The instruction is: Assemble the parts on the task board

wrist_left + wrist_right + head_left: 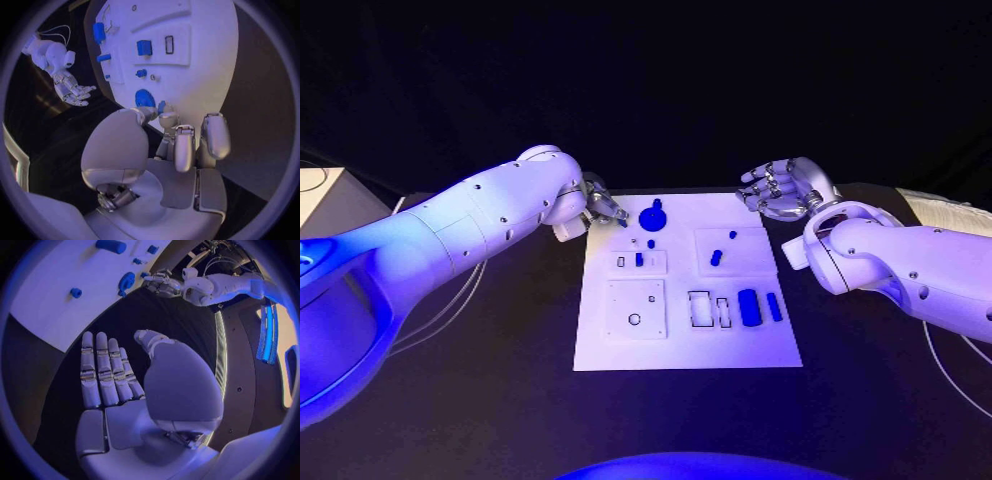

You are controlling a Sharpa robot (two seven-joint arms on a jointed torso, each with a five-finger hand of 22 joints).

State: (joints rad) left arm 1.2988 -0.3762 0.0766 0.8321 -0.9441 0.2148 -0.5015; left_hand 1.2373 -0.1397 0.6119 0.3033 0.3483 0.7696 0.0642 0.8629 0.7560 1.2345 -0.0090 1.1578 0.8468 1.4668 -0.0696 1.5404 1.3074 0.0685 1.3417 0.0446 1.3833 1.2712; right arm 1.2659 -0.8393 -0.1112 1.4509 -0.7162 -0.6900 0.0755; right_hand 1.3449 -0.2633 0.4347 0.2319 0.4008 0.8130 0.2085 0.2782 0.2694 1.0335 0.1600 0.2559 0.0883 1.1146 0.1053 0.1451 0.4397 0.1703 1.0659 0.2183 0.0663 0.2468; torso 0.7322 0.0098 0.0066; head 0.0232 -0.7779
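Note:
The white task board (687,345) lies in the middle of the black table. A large blue knob-shaped part (655,215) sits near its far left corner, and it also appears in the left wrist view (145,97). Smaller blue parts are spread over the board, among them two oblong ones (749,305) at the right and a short peg (715,257). My left hand (603,208) hovers at the board's far left corner, its thumb and a finger (167,120) drawn together just beside the knob part. They pinch a small blue part. My right hand (783,188) floats beyond the far right corner, holding nothing, fingers (103,370) apart.
Square sub-plates with holes (636,308) and empty rectangular slots (700,308) mark the board. A pale box (322,195) stands at the table's left edge and cables (444,300) trail beside my left arm.

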